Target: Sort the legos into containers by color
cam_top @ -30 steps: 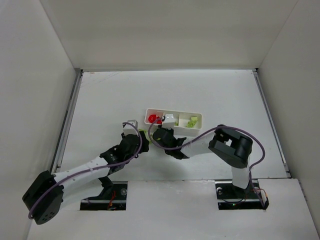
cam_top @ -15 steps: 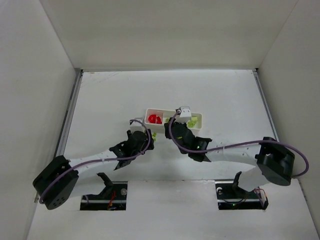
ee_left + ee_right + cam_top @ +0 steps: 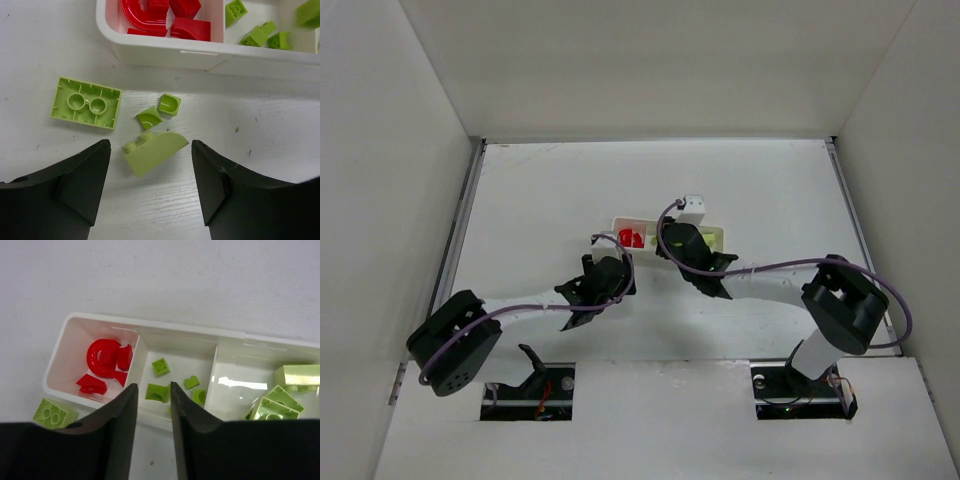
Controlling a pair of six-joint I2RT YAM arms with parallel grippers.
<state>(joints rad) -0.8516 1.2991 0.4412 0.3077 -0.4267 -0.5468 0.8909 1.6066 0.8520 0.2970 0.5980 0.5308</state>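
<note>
The white tray (image 3: 175, 330) has three compartments: red legos (image 3: 105, 362) in the left one, small lime legos (image 3: 160, 367) in the middle, larger lime bricks (image 3: 280, 400) in the right. My right gripper (image 3: 152, 387) hovers over the tray's near wall at the middle compartment, jaws narrowly apart and empty. My left gripper (image 3: 150, 150) is open low over the table, straddling a curved lime brick (image 3: 155, 152). Beyond it lie two tiny lime pieces (image 3: 149, 117) and an upside-down lime plate (image 3: 86, 102), all in front of the tray wall (image 3: 165, 52).
In the top view the tray (image 3: 620, 228) sits mid-table, mostly covered by the right gripper (image 3: 672, 240); the left gripper (image 3: 612, 272) is just near-left of it. White walls enclose the table on three sides.
The left arm has reached farther right, up to the loose lime bricks by the tray. The right gripper has moved from the tray's near side to above the tray.
</note>
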